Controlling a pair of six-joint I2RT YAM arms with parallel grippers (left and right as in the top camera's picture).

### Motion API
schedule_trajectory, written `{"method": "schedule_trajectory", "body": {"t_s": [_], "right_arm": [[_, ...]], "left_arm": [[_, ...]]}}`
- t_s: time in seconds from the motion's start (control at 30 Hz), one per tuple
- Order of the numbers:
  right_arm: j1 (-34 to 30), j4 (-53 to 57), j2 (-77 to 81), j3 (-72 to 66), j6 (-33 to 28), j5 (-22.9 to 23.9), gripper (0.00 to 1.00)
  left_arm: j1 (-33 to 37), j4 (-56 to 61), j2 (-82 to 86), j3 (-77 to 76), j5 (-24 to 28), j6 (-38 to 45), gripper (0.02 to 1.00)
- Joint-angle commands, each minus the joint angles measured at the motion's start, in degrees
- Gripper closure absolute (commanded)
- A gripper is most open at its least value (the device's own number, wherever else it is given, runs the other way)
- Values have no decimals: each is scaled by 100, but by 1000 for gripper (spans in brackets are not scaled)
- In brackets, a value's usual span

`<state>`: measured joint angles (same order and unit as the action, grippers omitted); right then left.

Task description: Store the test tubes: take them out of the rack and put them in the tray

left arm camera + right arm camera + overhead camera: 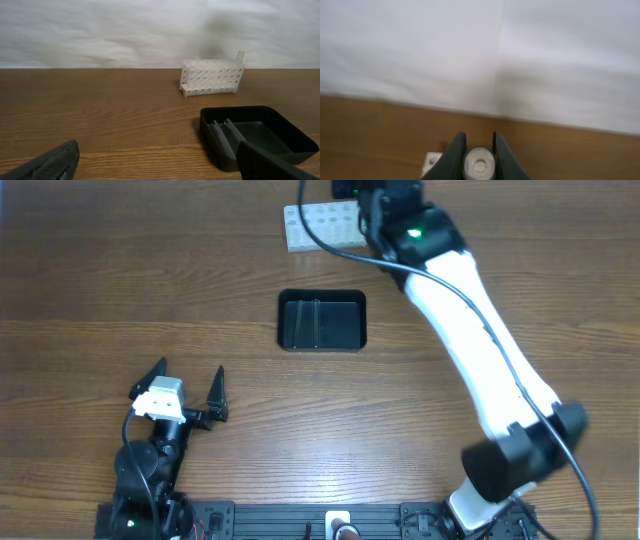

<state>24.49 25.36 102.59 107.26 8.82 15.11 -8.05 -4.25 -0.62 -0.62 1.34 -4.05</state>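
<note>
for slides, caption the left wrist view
A white perforated plastic rack with one upright clear test tube, behind a black rectangular tray holding two tubes

Right arm (480,340): long white link, black joint housings, green indicator light (413,232), thin black cable (320,245) trailing alongside. Left arm (150,460): black throughout, white block (165,395) at the wrist. Left claw (192,370), right claw (478,142): black tapering fingers.

The left gripper (157,150) is spreading its black fingers (50,162) wide over the brown wooden table (100,110). Nearby, a black rectangular plastic tray (212,139) is holding two clear tubes (224,134) lying side by side. Farther off, a white perforated plastic rack (212,77) is carrying one upright clear test tube (240,56) at its end.
</note>
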Motion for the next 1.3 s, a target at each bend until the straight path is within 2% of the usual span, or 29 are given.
{"method": "schedule_trajectory", "body": {"t_s": [0.03,0.13,0.3,0.5,0.7,0.9,1.3], "right_arm": [[48,1152,-144,-9,909,-70,932],[61,2028,-57,-157,1322,-573,936],[138,2212,188,-844,1698,-1137,919],[186,1950,282,-1825,2105,-1143,908],[186,929,358,-2531,2251,-1117,939],[186,470,636,-2590,2396,-1097,961],[374,310,1078,-2588,2448,-1099,919]], "left_arm": [[35,-13,46,28,74,63,20],[35,-13,46,28,74,63,18],[35,-13,46,28,74,63,20],[35,-13,46,28,74,63,18],[35,-13,46,28,74,63,18],[35,-13,46,28,74,63,18],[35,-13,46,28,74,63,20]]}}
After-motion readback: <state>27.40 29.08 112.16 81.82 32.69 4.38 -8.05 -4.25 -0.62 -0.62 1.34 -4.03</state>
